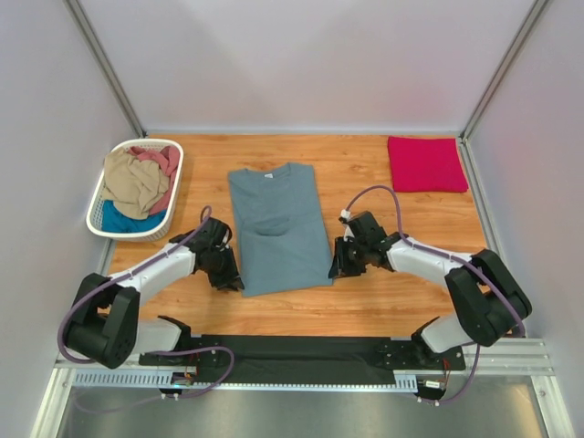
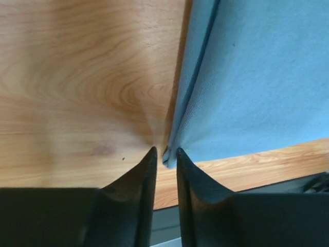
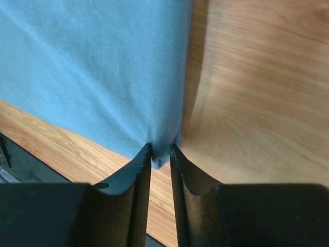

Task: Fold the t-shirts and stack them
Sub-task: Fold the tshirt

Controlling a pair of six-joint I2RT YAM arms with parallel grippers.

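A slate grey-blue t-shirt (image 1: 276, 228) lies flat in the middle of the wooden table, folded into a long narrow strip with its collar at the far end. My left gripper (image 1: 235, 285) is at its near left corner and my right gripper (image 1: 336, 271) at its near right corner. In the left wrist view the shirt (image 2: 257, 77) ends in a corner between the tips of the left gripper (image 2: 164, 152), whose jaws stand slightly apart. In the right wrist view the shirt (image 3: 97, 67) bunches between the narrowly parted tips of the right gripper (image 3: 160, 149). A crimson-pink t-shirt (image 1: 426, 164) lies folded at the far right.
A white slatted basket (image 1: 96, 214) at the far left holds crumpled tan (image 1: 132, 182), dusty-pink (image 1: 162, 162) and bright-blue (image 1: 123, 221) shirts. A black strip (image 1: 301, 351) runs along the near edge between the arm bases. Grey walls close in the table on three sides.
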